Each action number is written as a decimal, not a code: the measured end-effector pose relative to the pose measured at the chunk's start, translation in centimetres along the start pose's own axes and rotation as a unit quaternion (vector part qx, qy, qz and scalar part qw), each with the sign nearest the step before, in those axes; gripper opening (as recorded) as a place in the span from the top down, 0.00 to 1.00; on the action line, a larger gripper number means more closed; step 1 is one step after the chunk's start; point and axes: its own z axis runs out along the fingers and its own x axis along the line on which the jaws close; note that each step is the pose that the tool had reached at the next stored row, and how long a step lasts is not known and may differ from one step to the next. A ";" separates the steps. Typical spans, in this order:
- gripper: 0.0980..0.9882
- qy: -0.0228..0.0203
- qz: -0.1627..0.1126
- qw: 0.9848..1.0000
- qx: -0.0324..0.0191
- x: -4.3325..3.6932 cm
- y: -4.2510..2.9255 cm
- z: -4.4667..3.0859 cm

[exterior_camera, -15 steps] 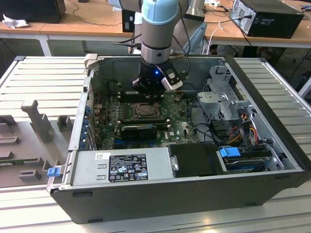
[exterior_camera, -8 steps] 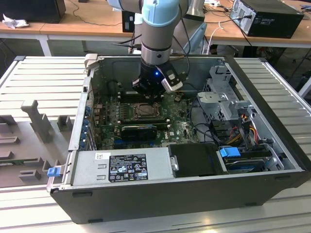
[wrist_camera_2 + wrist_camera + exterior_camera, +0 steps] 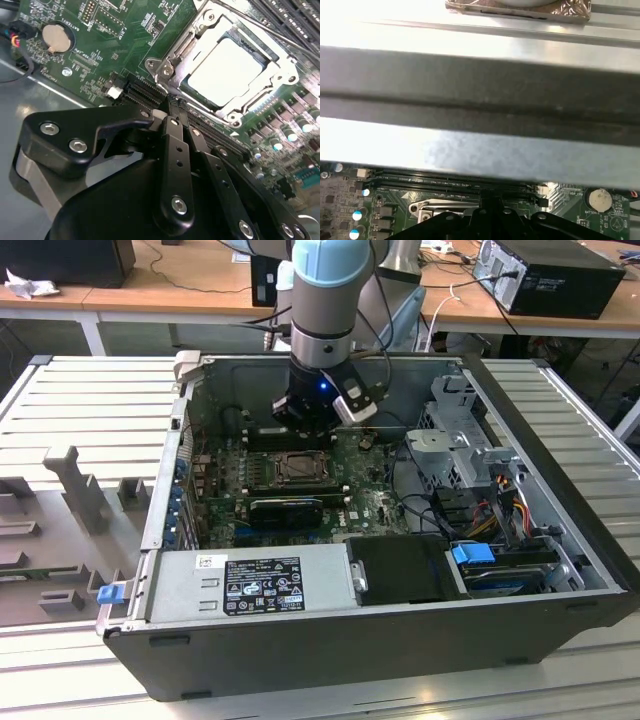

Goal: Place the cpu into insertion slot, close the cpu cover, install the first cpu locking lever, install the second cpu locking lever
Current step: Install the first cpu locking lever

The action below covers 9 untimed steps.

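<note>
The cpu, a pale square chip, lies in the insertion slot on the green motherboard. The silvery cpu cover lies down around it, with the chip showing through its window. A thin metal lever rod runs past one side of the socket. In the second wrist view my gripper hovers beside a corner of the socket, its black fingers pressed together with nothing between them. In the exterior view my gripper hangs just behind the socket, inside the open computer case.
The case's dark metal wall stands close behind the gripper. Memory slots lie between that wall and the socket. A coin battery sits on the board. A power supply and a drive cage with cables crowd the case.
</note>
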 end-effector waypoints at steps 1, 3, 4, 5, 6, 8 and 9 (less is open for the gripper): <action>0.99 0.000 0.000 1.000 0.000 0.00 0.01 -0.10; 0.99 0.000 0.000 1.000 0.000 0.03 -0.35 -0.16; 0.99 0.000 0.000 1.000 0.000 0.03 -0.44 -0.16; 0.99 0.000 0.000 1.000 0.000 0.04 -0.49 -0.17; 0.99 0.000 0.000 1.000 0.000 0.04 -0.53 -0.18; 0.99 0.000 0.000 1.000 0.000 0.05 -0.63 -0.19; 0.99 0.000 0.000 1.000 0.000 0.06 -0.68 -0.20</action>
